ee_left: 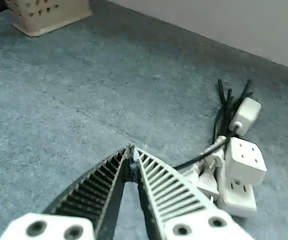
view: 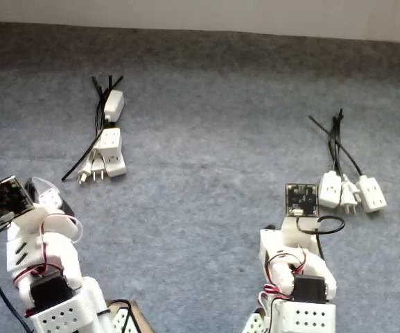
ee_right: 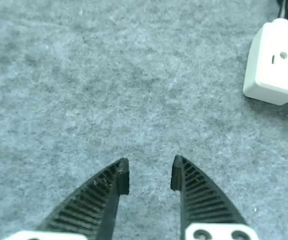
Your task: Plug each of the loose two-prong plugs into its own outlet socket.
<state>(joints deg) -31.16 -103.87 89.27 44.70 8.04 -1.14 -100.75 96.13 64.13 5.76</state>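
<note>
Left cluster: white outlet sockets (view: 111,147) with a two-prong plug (view: 89,171) and black cords lie on the grey carpet. In the left wrist view the same outlet sockets (ee_left: 244,164) and a loose plug (ee_left: 205,176) lie just beyond my left gripper (ee_left: 132,151), which is shut on nothing. Right cluster: two outlet sockets (view: 330,189) with a plug (view: 350,195) between them. My right gripper (ee_right: 149,172) hovers open over bare carpet, one outlet socket (ee_right: 276,62) a short way ahead and to its side.
A beige perforated basket (ee_left: 49,15) stands far off on the carpet. A white adapter block (view: 114,105) with tied black cords lies at the far end of the left cluster. The pale wall runs along the far edge.
</note>
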